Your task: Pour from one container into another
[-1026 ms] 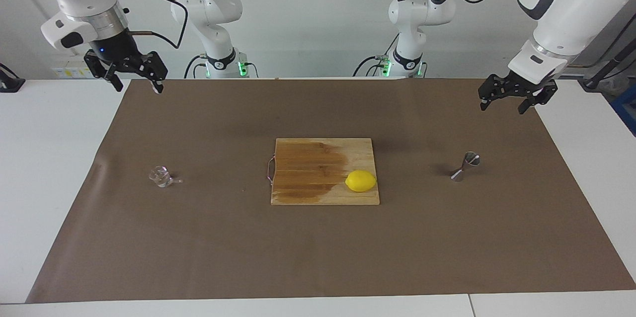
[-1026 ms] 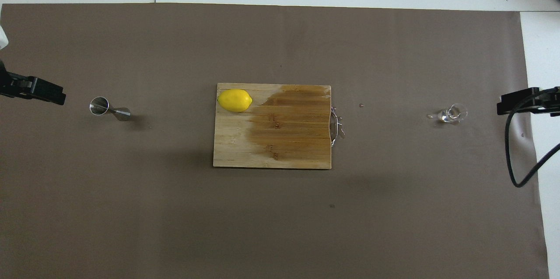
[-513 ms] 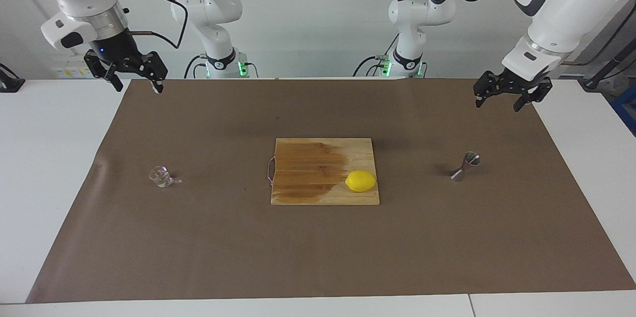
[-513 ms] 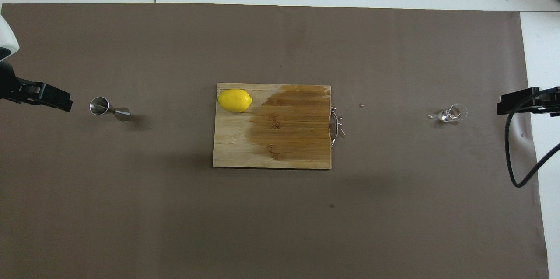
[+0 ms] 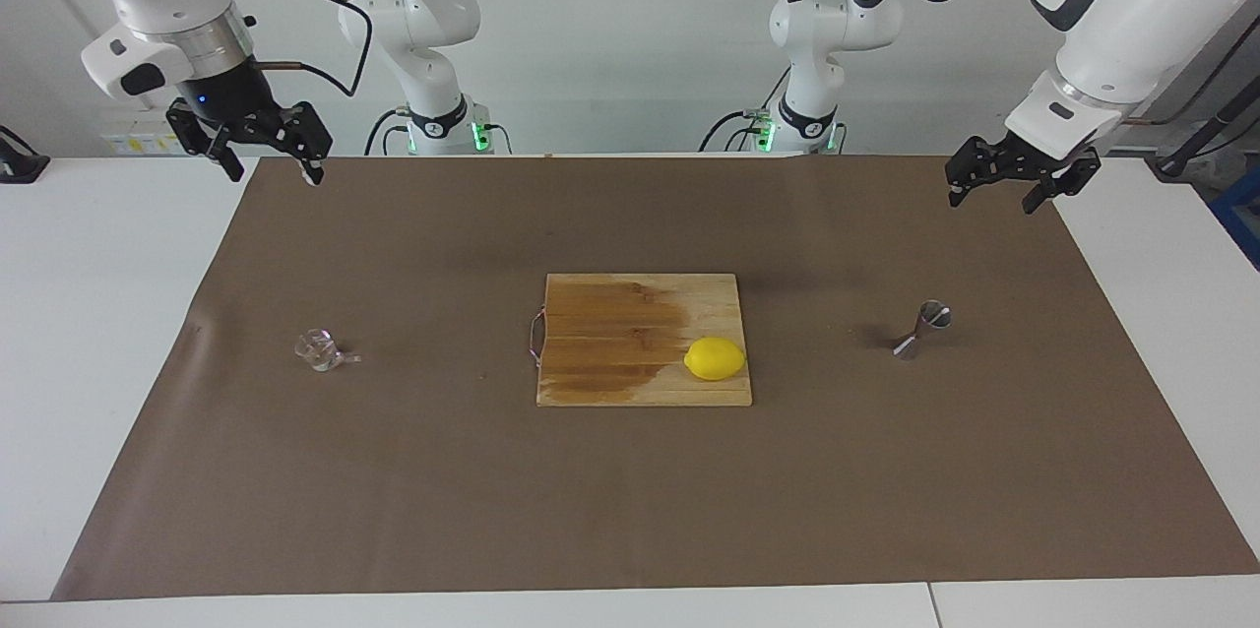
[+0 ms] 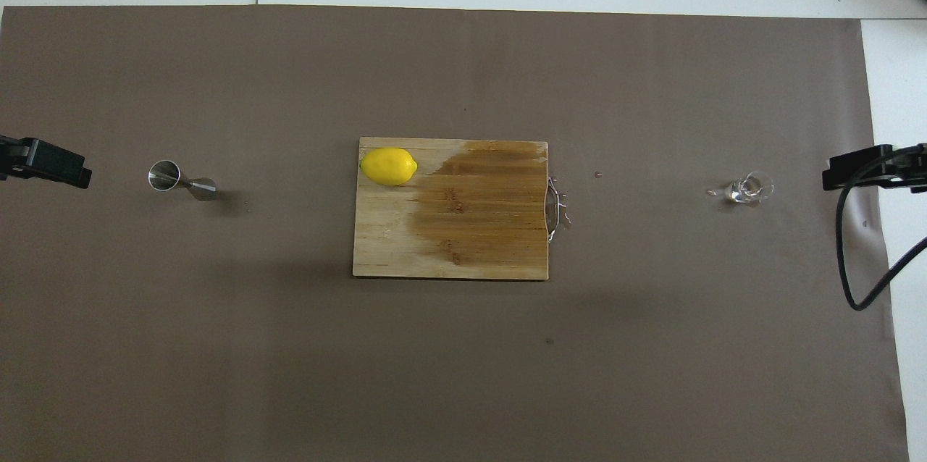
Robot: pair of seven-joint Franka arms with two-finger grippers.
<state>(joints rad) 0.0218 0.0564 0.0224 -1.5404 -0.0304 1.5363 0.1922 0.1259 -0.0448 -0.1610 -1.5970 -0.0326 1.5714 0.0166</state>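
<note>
The tiny clear glass cup [image 5: 318,350] [image 6: 749,189] stands on the brown mat toward the right arm's end of the table. The steel hourglass jigger [image 5: 922,330] [image 6: 181,181] stands upright toward the left arm's end. My right gripper [image 5: 275,177] hangs open and empty over the mat toward its own end of the table, well away from the cup. My left gripper [image 5: 992,203] is also open and empty, raised over the mat toward its own end of the table, apart from the jigger.
A wooden cutting board [image 5: 610,313] [image 6: 463,245] lies mid-table with a dark wet stain and a lemon [image 5: 715,358] [image 6: 389,166] on one corner. A few drops lie by the board's handle and beside the cup. A black cable [image 6: 854,288] hangs at the right arm's end.
My left gripper edged toward the jigger, then drew back toward its own end of the table. The right gripper, cup and jigger have not moved.
</note>
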